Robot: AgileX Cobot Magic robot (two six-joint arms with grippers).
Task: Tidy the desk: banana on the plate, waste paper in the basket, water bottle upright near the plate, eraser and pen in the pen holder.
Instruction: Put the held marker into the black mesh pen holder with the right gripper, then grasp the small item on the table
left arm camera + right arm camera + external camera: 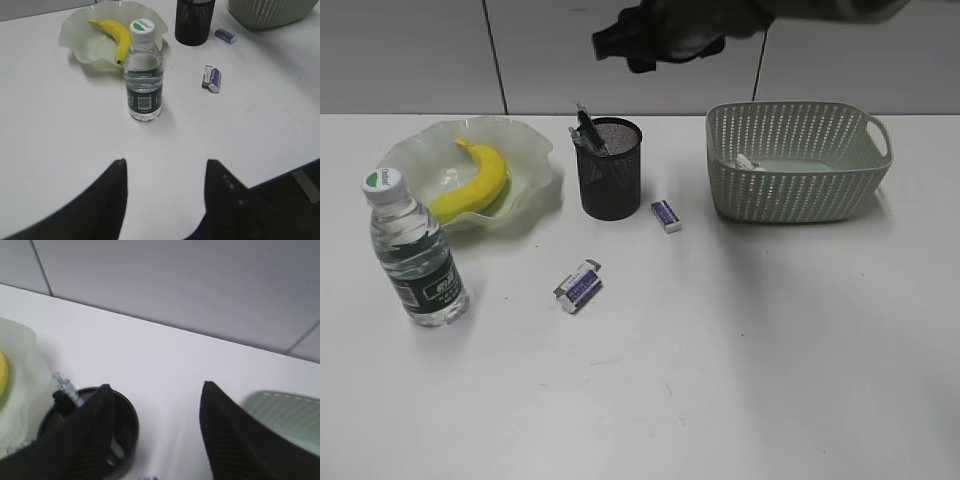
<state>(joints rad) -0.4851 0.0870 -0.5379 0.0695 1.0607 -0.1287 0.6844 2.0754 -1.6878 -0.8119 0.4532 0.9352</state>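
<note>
My right gripper (155,432) hung spread and empty above the pen holder (90,440); my left gripper (165,172) was spread too, short of the water bottle (143,75)

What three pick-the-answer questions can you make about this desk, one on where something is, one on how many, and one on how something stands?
1. Where is the banana?
A. on the plate
B. in the basket
C. beside the water bottle on the desk

2. How many erasers lie on the desk?
A. none
B. two
C. four

3. How is the water bottle standing?
A. on its side
B. upside down
C. upright with its cap on

Answers:
1. A, the yellow banana rests inside the pale-green plate with the wavy rim.
2. B, one eraser lies beside the pen holder and another eraser lies nearer the front.
3. C, the bottle stands on its base with the white cap on top, in front of the plate.
</note>
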